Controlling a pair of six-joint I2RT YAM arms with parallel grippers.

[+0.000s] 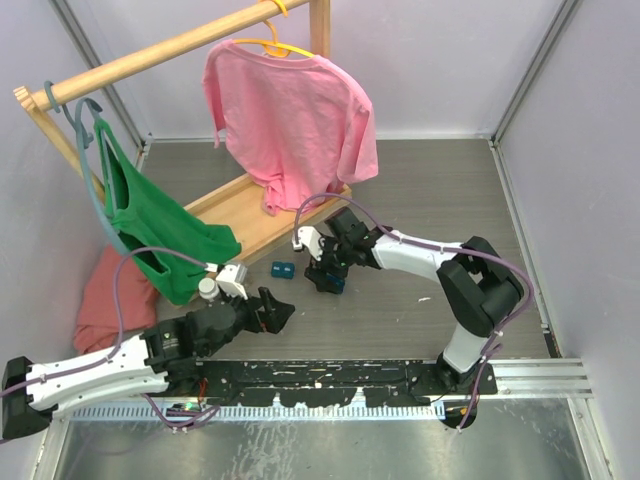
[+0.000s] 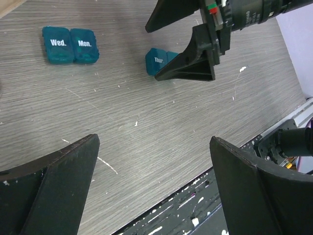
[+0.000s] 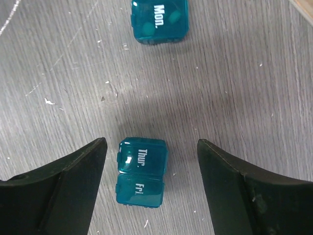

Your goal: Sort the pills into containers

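Right gripper (image 3: 150, 147) straddles the Thur./Fri. container (image 3: 142, 171), jaws apart and clear of it; I'd centre first, as the box sits slightly toward nine o'clock. Left gripper (image 2: 154, 142) gapes wide, empty. Wed./Mon. container (image 2: 70, 45) lies at twelve o'clock beyond, on the scuffed grey table (image 3: 234, 73); a pink shirt (image 1: 290, 110) hangs behind

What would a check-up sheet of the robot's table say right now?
Surface: grey wood-grain table, scratched, with white flecks.
Job's things: two teal pill boxes, lids shut, lying apart: Wed./Mon. box and Thur./Fri. box; no loose pills seen.
Clutter: wooden rack, pink shirt, green top, red cloth, small white bottle.
End effectors: left end effector open, over bare table; right end effector open, straddling the Thur./Fri. box, not touching it.
Cables: purple cable looping along each arm.
Surroundings: pale walls.
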